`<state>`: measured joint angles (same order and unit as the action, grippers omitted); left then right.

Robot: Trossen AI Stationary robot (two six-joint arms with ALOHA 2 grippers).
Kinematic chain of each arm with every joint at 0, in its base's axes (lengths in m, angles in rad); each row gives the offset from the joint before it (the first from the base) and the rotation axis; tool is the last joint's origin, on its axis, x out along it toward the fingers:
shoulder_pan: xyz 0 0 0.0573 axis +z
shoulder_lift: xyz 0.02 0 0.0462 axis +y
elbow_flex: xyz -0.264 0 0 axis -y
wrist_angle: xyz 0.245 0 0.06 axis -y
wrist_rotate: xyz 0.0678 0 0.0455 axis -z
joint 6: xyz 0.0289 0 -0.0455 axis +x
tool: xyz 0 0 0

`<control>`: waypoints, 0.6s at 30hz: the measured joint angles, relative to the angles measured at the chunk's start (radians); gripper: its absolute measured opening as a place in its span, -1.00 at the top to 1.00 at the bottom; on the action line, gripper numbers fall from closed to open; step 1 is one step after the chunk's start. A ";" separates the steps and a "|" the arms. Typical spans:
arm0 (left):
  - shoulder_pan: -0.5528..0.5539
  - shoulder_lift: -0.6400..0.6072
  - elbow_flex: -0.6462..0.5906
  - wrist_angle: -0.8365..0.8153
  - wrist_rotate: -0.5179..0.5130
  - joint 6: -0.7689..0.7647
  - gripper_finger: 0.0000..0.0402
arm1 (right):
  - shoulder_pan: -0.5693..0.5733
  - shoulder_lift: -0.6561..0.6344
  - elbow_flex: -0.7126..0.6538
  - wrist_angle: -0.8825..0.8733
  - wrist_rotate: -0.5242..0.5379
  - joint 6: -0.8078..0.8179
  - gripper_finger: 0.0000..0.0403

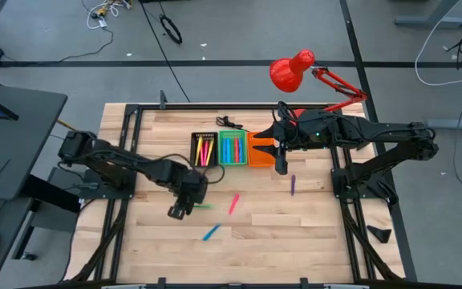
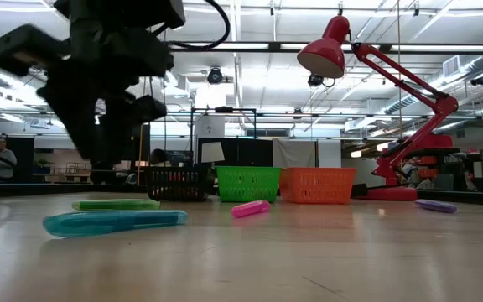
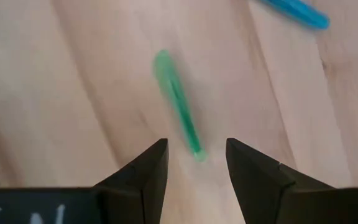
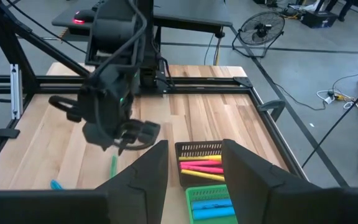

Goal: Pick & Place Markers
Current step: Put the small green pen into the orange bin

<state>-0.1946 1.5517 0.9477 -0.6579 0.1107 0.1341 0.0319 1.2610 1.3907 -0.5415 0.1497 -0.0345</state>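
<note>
Four markers lie flat on the wooden table: a green one (image 1: pixel 203 206), a blue one (image 1: pixel 211 233), a pink one (image 1: pixel 233 203) and a purple one (image 1: pixel 293 185). My left gripper (image 1: pixel 176 212) hangs open just above the table, pointing steeply down. The green marker (image 3: pixel 178 102) lies just beyond its fingertips (image 3: pixel 160 165), untouched, with the blue marker (image 3: pixel 294 11) farther off. My right gripper (image 1: pixel 281 165) stands open and raised over the far half of the orange bin (image 1: pixel 259 150), holding nothing.
Three bins stand in a row at the table's far middle. The black one (image 1: pixel 204 149) holds pink and yellow markers, the green one (image 1: pixel 232 149) blue ones, and the orange one is on the right. A red desk lamp (image 1: pixel 295 71) leans in over the far right corner.
</note>
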 joint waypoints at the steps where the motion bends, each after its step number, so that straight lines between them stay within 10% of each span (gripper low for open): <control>1: -0.008 0.008 -0.010 0.013 -0.002 0.000 0.16 | 0.000 0.000 0.000 0.000 0.000 0.000 0.24; 18: -0.069 0.183 -0.035 0.124 -0.064 -0.245 0.18 | 0.001 0.000 0.000 0.001 0.000 0.000 0.24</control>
<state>-0.2632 1.7348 0.9123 -0.5337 0.0463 -0.1107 0.0326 1.2610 1.3907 -0.5407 0.1493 -0.0349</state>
